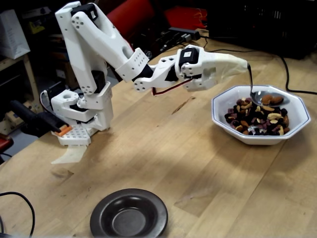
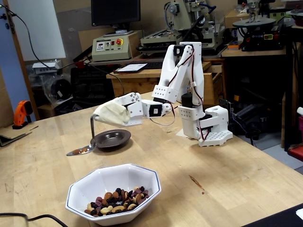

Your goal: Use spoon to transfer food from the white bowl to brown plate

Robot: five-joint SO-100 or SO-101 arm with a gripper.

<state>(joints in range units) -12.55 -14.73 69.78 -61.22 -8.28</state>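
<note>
The gripper (image 1: 242, 64), wrapped in pale cloth, has the spoon (image 1: 257, 95) clamped by its handle, and the spoon hangs just below the gripper with a few nuts riding in it. Beneath and beside the gripper sits the white bowl (image 1: 292, 136), loaded with food (image 1: 257, 119); in the other fixed view the spoon (image 2: 81, 150) shows raised, clear of the bowl (image 2: 113, 187). The brown plate (image 1: 130, 214) lies well apart from the gripper on the wooden surface (image 1: 198, 163), empty.

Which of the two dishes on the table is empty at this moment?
The brown plate, small, round and dark, is empty. The white bowl, octagonal with a blue-lined rim, holds the food, nuts and raisins.
</note>
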